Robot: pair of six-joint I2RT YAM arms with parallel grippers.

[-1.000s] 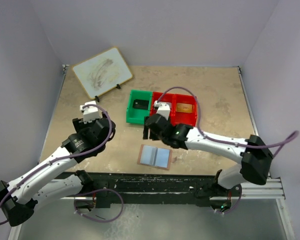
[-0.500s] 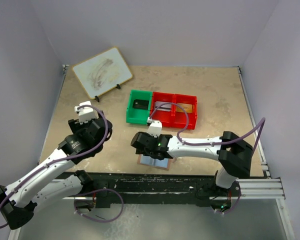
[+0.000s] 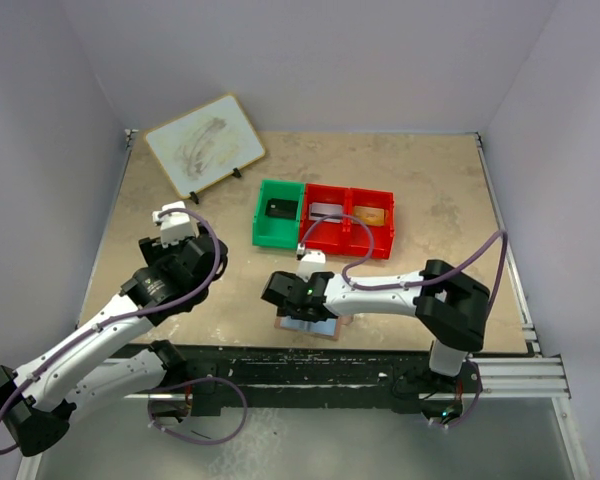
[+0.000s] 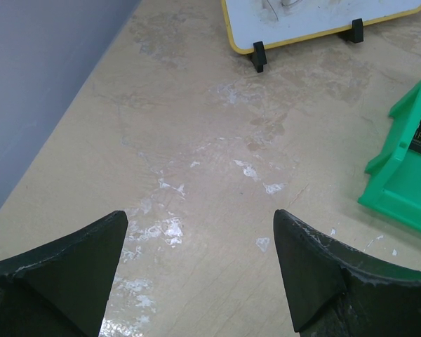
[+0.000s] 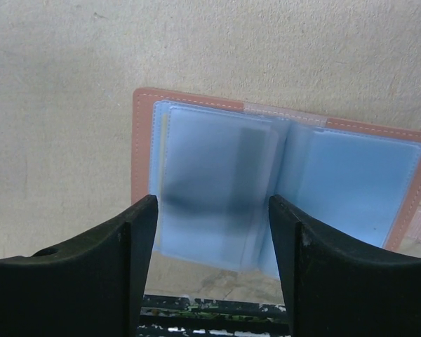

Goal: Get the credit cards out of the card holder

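Right arm: bent leftward, low; right pincer (image 5: 212, 217) spread over open holder (image 5: 351, 182).
Left arm: raised; left pincer (image 4: 200, 239) spread above table (image 4: 196, 126).

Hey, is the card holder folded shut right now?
No, the card holder lies spread open on the table, with both pale blue inner panels facing up.

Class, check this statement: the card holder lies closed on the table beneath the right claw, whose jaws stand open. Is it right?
No. The card holder lies open, not closed: the right wrist view shows its pale blue inner panels spread flat. The rest holds: it is on the table beneath the right claw, whose jaws stand open.
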